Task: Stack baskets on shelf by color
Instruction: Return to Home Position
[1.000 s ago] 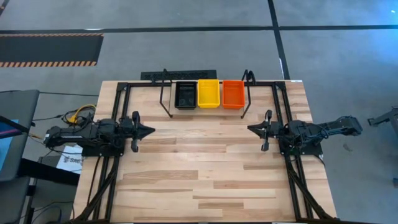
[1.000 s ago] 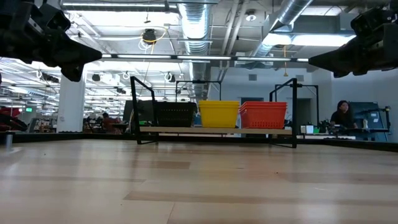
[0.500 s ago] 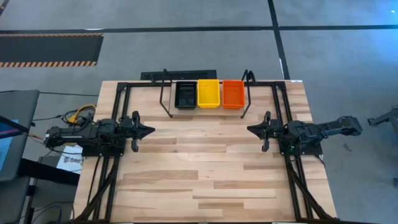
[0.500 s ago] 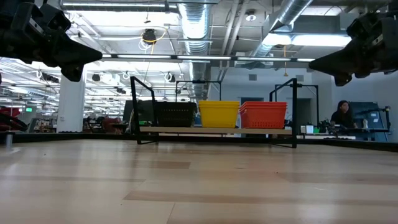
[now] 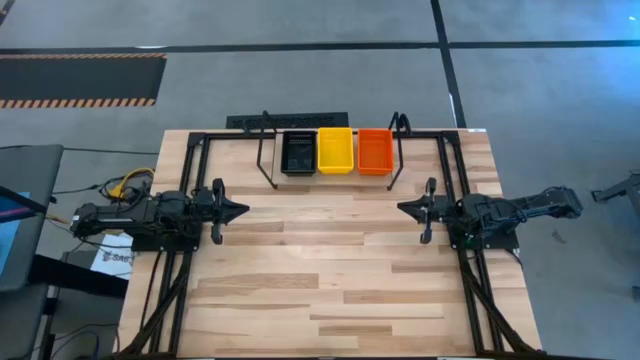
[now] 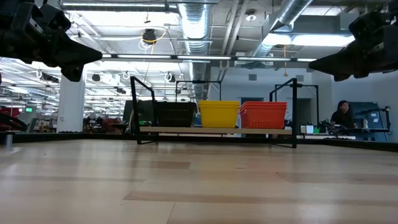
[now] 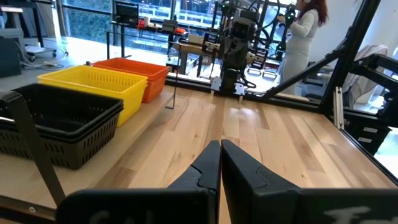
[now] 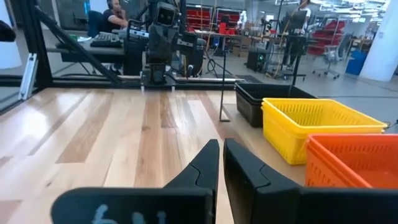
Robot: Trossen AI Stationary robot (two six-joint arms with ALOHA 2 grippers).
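Three stacks of baskets stand side by side on the shelf [image 5: 268, 165] at the table's far edge: black [image 5: 299, 153], yellow [image 5: 335, 150], red [image 5: 375, 151]. The low view shows them resting on the shelf's board, black [image 6: 174, 114], yellow [image 6: 218, 114], red [image 6: 263, 115]. My left gripper [image 5: 243, 210] hovers above the table's left side, shut and empty, its fingers [image 7: 219, 163] closed together. My right gripper [image 5: 402, 208] hovers above the table's right side, slightly open and empty, seen in its wrist view [image 8: 221, 160].
The black arm frames [image 5: 190, 180] run along both sides of the table. Bare wood [image 5: 330, 260] lies between the two grippers and toward the near edge. People work at benches in the room behind [image 6: 343, 115].
My right gripper dipped slightly. Nothing else has moved.
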